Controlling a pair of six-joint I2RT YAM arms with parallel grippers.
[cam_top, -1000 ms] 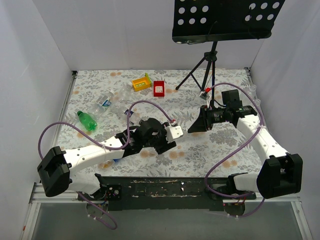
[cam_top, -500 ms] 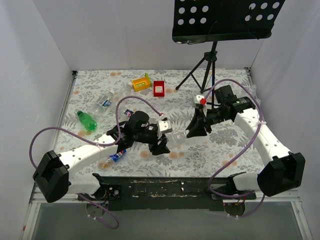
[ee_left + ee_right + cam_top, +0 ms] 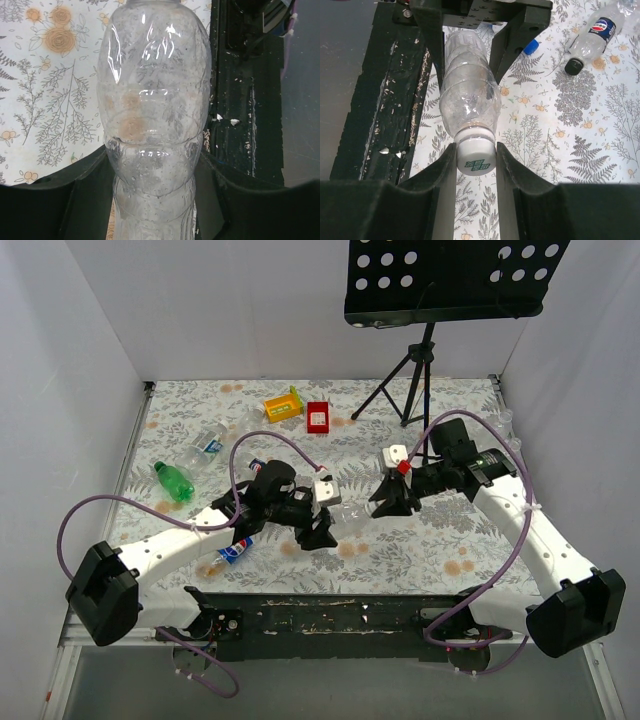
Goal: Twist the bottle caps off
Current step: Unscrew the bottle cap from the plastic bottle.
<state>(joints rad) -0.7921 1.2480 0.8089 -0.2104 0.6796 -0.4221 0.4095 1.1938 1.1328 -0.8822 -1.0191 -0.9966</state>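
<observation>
The left pincer (image 3: 154, 165) clamps the body of one clear bottle (image 3: 470, 95) at the near middle of the table (image 3: 440, 540). The right pincer (image 3: 475, 152) is closed on the bottle's white cap (image 3: 475, 159). A second, blue-labelled bottle (image 3: 594, 35) with a dark cap (image 3: 572, 66) lies near left. One green bottle (image 3: 172, 480) lies further left. Two trays sit far: a yellow tray (image 3: 282, 405) and a red tray (image 3: 318, 417).

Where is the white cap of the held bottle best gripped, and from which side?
Pinch the white cap on its round side wall, coming end-on along its axis. The clear bottle, clamped by the left gripper, points its cap at the right gripper.
</observation>
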